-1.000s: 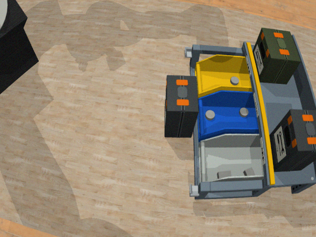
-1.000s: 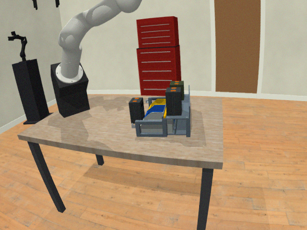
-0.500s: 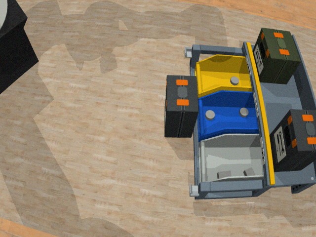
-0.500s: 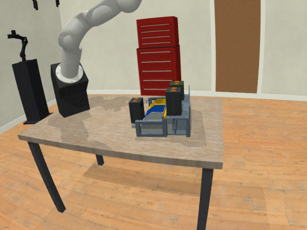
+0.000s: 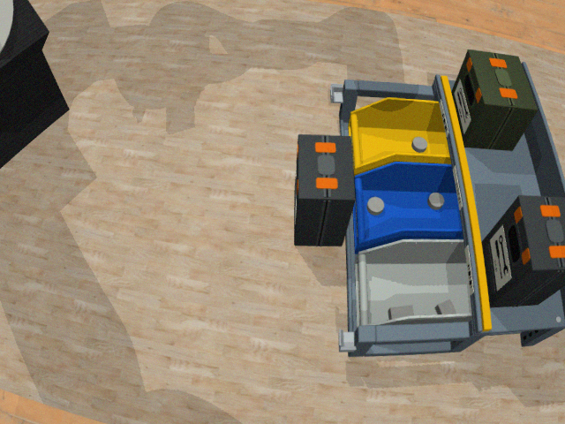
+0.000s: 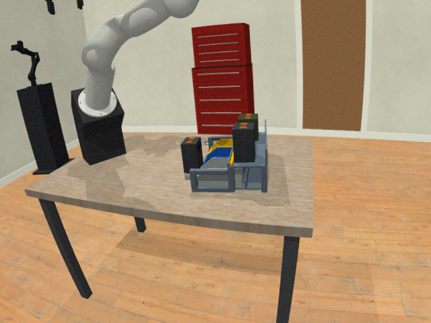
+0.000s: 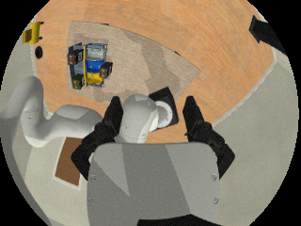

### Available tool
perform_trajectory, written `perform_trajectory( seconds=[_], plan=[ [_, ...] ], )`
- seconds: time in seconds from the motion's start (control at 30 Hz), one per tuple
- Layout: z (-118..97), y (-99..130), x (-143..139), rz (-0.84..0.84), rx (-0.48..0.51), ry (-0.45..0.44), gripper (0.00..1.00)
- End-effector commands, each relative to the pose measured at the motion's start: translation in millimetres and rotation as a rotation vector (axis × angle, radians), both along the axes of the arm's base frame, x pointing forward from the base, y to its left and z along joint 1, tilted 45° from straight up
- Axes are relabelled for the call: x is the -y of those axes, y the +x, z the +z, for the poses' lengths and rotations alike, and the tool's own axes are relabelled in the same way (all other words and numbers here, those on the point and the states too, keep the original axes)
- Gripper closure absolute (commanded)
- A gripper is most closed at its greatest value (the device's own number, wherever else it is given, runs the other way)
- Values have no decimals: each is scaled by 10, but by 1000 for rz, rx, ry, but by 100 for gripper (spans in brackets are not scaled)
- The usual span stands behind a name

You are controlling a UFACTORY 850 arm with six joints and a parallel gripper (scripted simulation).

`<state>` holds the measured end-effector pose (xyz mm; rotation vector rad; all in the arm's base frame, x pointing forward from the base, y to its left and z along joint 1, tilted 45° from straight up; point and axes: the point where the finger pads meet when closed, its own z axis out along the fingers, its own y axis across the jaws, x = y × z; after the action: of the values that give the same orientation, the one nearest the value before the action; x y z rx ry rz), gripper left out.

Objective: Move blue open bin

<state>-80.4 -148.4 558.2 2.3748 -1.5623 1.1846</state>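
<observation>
Well, a black case (image 5: 324,192) (image 6: 191,155) (image 7: 106,70) fronts (closely) the blue bin (image 5: 410,200) (image 6: 221,152) (image 7: 95,65).

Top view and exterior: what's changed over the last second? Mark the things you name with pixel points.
In the top view, the right-hand finger-like tip of the shadow (image 5: 181,119) slid left. In the exterior view, the end of the small black background arm (image 6: 17,46) rose slightly. Nothing was visibly taken hold of or let go. The blue bin (image 5: 410,208) (image 6: 221,152) (image 7: 95,66) stayed on the shelf.
</observation>
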Motion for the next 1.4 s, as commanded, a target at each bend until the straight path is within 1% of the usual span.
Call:
perform_trajectory(
  seconds=[0.0,0.33,0.5,0.9,1.07,1.37],
  plan=[
    [3,-2,1,-110,67,91,0],
    [3,-2,1,-110,67,91,0],
    [3,-2,1,-292,180,235,0],
    [3,-2,1,-292,180,235,0],
    [3,-2,1,-474,292,380,0],
    [3,-2,1,-474,292,380,0]
  ],
)
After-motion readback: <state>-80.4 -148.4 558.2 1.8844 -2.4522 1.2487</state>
